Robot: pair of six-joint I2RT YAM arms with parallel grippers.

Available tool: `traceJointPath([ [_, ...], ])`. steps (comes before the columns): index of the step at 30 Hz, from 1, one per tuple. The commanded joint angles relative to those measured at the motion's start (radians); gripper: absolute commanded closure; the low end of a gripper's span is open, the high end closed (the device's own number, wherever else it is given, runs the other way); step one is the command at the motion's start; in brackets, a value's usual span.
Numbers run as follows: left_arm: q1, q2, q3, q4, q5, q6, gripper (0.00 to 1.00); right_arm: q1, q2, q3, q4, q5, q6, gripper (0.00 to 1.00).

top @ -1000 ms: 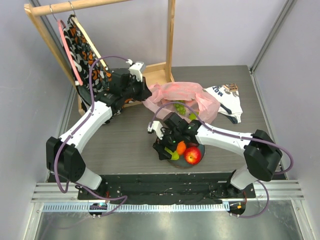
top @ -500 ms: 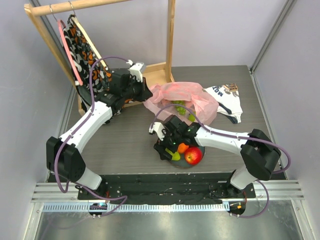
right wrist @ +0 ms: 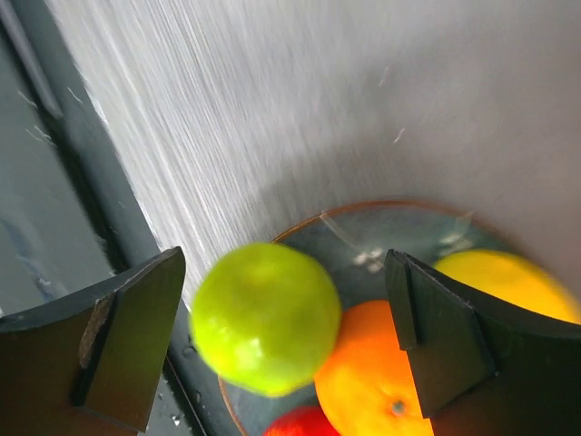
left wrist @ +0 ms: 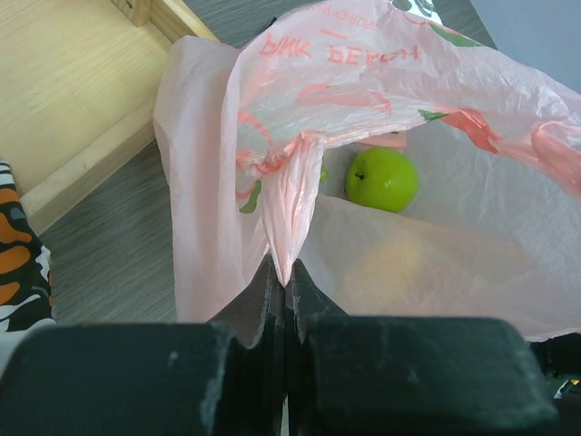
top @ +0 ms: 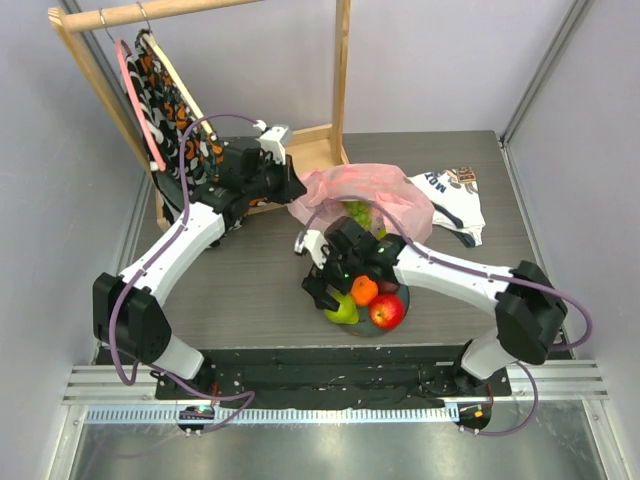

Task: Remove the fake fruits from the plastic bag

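Observation:
My left gripper (top: pixel 291 186) is shut on a pinched fold of the pink plastic bag (top: pixel 392 190), holding its mouth up; the wrist view shows the closed tips (left wrist: pixel 286 277) gripping the film (left wrist: pixel 408 263). A green apple (left wrist: pixel 381 179) lies inside the bag, and green fruit (top: pixel 358 212) shows at its opening. My right gripper (top: pixel 318 290) stands open over the plate (top: pixel 404 296). A blurred green pear (right wrist: pixel 265 316) sits between and below its fingers, touching neither. On the plate (right wrist: pixel 363 211) lie an orange (right wrist: pixel 381 372), a yellow mango (right wrist: pixel 508 282) and a red apple (top: pixel 386 312).
A wooden rack with a patterned cloth on a hanger (top: pixel 170 110) stands at the back left, its base (left wrist: pixel 73 82) just behind the bag. A white-and-navy printed cloth (top: pixel 455 205) lies right of the bag. The plate sits close to the table's near edge.
My right gripper has opened wider and lifted slightly; the green pear it carried now lies loose at the plate's left side. The left arm and bag have not moved.

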Motion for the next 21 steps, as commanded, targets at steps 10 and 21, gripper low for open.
traceJointPath([
  [10,0.004,-0.023,0.051,0.03,0.063,0.003,1.0,-0.277,-0.285,0.448,-0.107,0.152,0.064,0.07],
  [21,-0.045,-0.052,0.058,-0.064,0.088,0.103,1.0,-0.357,-0.181,0.218,-0.167,0.2,-0.232,0.56],
])
